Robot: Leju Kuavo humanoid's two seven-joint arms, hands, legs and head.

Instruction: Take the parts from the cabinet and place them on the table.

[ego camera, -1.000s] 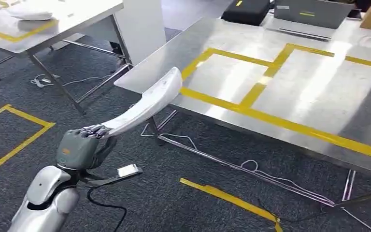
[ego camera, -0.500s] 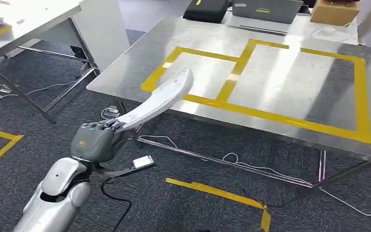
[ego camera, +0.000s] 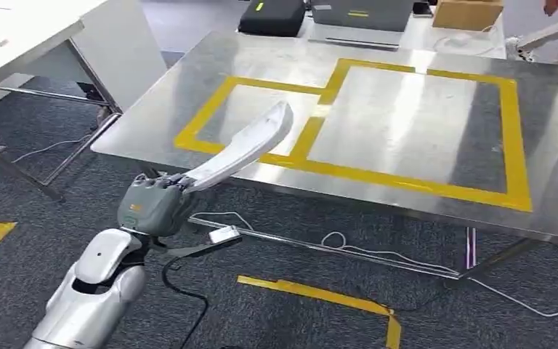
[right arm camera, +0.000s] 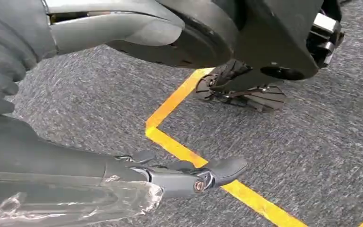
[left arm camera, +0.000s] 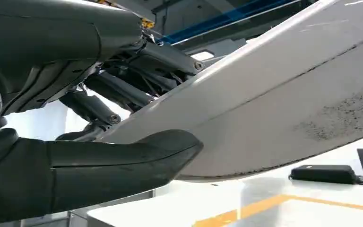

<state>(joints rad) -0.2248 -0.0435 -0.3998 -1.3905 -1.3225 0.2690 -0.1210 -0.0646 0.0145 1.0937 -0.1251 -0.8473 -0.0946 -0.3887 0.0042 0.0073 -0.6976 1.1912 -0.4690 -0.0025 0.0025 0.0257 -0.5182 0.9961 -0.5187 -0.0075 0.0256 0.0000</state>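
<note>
My left hand (ego camera: 152, 205) grips one end of a long, curved white part (ego camera: 243, 145). The part slants up and forward, and its far tip hangs over the near left corner of the steel table (ego camera: 407, 109), above the left yellow-taped box. In the left wrist view the part (left arm camera: 288, 94) runs across the picture, with my left hand's thumb (left arm camera: 99, 165) pressed under it and darker fingers above. My right hand (right arm camera: 123, 184) hangs over grey carpet, fingers stretched out and holding nothing.
At the table's far edge stand a black case (ego camera: 272, 16), a laptop (ego camera: 356, 18) and a cardboard box (ego camera: 467, 13). A second table (ego camera: 22, 43) stands to the left. Cables (ego camera: 349, 243) and yellow tape (ego camera: 312, 294) lie on the carpet under and before the table.
The camera has swung and come closer, so the steel table now sits squarely ahead. My left hand keeps its hold on the white part, whose tip now reaches over the table's edge.
</note>
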